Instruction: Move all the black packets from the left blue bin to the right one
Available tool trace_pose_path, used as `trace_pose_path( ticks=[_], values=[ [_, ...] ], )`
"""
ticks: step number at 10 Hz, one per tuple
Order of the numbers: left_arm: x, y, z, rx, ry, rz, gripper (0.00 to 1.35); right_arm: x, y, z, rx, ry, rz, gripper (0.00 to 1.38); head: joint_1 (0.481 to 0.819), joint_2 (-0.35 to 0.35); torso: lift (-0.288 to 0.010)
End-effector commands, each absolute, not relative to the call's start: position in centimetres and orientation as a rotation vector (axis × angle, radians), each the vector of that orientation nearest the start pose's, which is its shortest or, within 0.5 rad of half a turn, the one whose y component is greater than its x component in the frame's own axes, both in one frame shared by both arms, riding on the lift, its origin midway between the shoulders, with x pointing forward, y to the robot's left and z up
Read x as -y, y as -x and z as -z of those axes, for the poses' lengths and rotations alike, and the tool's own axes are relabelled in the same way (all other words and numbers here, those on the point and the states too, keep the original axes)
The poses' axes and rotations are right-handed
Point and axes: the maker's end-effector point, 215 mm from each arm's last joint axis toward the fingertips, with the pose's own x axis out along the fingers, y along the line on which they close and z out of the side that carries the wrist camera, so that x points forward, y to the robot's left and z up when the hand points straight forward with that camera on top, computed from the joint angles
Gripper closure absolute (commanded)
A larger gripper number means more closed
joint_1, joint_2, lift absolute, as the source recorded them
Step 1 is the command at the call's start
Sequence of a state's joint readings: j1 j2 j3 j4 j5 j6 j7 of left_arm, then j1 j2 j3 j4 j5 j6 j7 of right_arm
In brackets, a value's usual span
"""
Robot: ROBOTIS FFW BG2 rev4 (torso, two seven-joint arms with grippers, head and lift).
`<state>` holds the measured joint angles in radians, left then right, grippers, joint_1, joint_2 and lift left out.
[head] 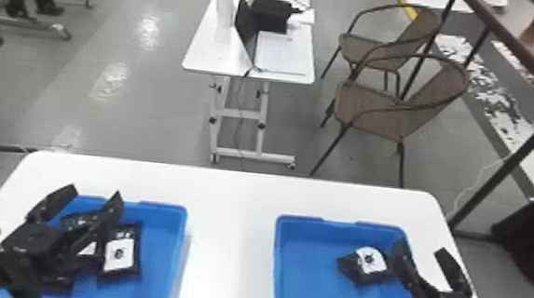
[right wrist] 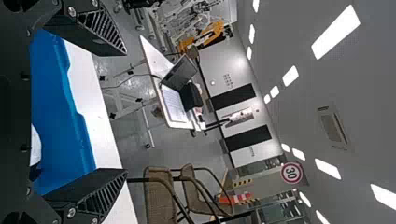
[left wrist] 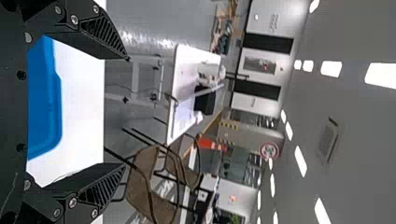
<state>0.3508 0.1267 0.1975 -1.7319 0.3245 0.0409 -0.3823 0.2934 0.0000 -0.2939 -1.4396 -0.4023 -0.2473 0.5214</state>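
Two bin rims (head: 181, 245), tabletop (head: 232, 246) between

Two brown chairs (head: 372, 112) beside wheeled white desk (head: 205, 56) (open laptop (right wrist: 179, 74) on top).

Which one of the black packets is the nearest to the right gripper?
The packet lying alone in the right bin, close to the right gripper; the others are over at the left bin.

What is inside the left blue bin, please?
One black packet shows nearly whole. Other packets are partly covered by the left gripper, so their number cannot be told.
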Motion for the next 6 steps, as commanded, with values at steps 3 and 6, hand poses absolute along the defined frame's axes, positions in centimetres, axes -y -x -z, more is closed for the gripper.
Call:
trace_pose_path(
  ticks=[3,6],
  values=[
    [-34.2,-43.7,48.5,-0.335,0.173,-0.056,0.22,30.9,-44.4,43.5,0.0,-0.363,-0.145,0.12,0.695,0.013,0.0],
    [-34.9,-45.1,53.9,-0.501,0.131,-0.042,0.22,30.3,-44.6,43.9,-0.011,-0.377,-0.159,0.12,0.695,0.046,0.0]
  ],
)
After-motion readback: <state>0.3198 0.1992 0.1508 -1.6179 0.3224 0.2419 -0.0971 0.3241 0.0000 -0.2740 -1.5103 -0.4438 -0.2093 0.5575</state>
